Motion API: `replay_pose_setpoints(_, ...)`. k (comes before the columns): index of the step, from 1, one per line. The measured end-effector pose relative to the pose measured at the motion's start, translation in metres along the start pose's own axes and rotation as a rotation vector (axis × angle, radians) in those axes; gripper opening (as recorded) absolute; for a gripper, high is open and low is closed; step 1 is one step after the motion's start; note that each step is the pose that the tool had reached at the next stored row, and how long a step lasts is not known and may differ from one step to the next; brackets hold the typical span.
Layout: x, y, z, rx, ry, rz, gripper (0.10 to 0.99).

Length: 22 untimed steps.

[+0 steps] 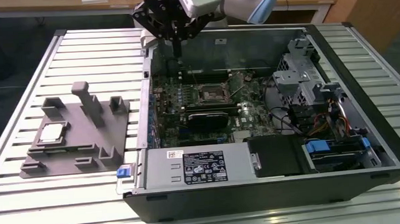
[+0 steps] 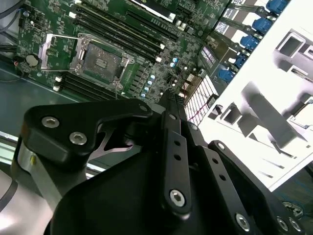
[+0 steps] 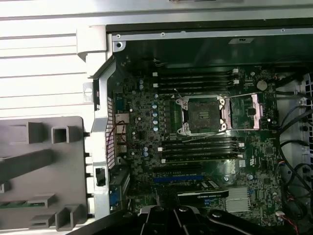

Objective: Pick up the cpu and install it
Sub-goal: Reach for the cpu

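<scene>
Exterior view: the black gripper [image 1: 177,51] hangs over the open computer case [image 1: 258,196] with its fingers pressed together on nothing, while the cpu [image 1: 52,132] lies on the grey tray [image 1: 57,165], well apart from it.

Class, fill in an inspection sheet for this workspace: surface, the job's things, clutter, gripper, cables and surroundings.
Surface: slatted metal table carrying a grey tray and an open computer case.
Job's things: the cpu lies flat on the tray, at the exterior view's left of the case. The socket on the motherboard has its frame flipped open and no chip in it.
Clutter: nothing seen.
Gripper: the gripper hangs over the far side of the case, well apart from the cpu.
Cables: coloured wires bundled inside the case at the exterior view's right.
Surroundings: a wooden desk behind the table.
</scene>
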<state>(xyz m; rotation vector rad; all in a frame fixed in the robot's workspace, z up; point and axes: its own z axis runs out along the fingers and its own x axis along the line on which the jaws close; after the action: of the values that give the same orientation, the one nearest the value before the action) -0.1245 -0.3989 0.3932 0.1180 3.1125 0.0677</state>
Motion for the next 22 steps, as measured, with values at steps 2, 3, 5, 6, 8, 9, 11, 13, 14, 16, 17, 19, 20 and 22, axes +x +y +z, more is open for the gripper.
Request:
replay_pose_setpoints(2,0.0009,-0.0001,0.0,0.0,0.0,0.0,0.106)
replay_pose_setpoints(3,0.0016,-0.0002,0.0,0.0,0.0001,0.0,0.106)
replay_pose_setpoints(5,0.003,-0.0002,0.0,0.0,0.0,0.0,0.106)
replay_pose_setpoints(6,0.0034,-0.0002,0.0,0.0,0.0,0.0,0.106)
replay_pose_setpoints(8,0.0046,-0.0004,0.0,0.0,0.0,0.0,0.106)
replay_pose_setpoints(9,0.0052,-0.0004,0.0001,0.0,0.0,0.0,0.106)
replay_pose_setpoints(11,0.0062,-0.0005,0.0003,0.0,0.0,0.0,0.106)
replay_pose_setpoints(13,0.0071,-0.0006,0.0004,0.0,0.0,0.0,0.106)
replay_pose_setpoints(14,0.0075,-0.0006,0.0005,0.0,0.0001,0.0,0.106)
replay_pose_setpoints(16,0.0083,-0.0007,0.0006,0.0,0.0,0.0,0.106)
replay_pose_setpoints(17,0.0088,-0.0007,0.0007,0.0,0.0001,0.0,0.106)
replay_pose_setpoints(19,0.0096,-0.0008,0.0008,0.0,0.0,0.0,0.106)
replay_pose_setpoints(20,0.01,-0.0008,0.0008,0.0,0.0001,0.0,0.106)
replay_pose_setpoints(22,0.0108,-0.0009,0.0009,0.0,0.0,0.0,0.106)
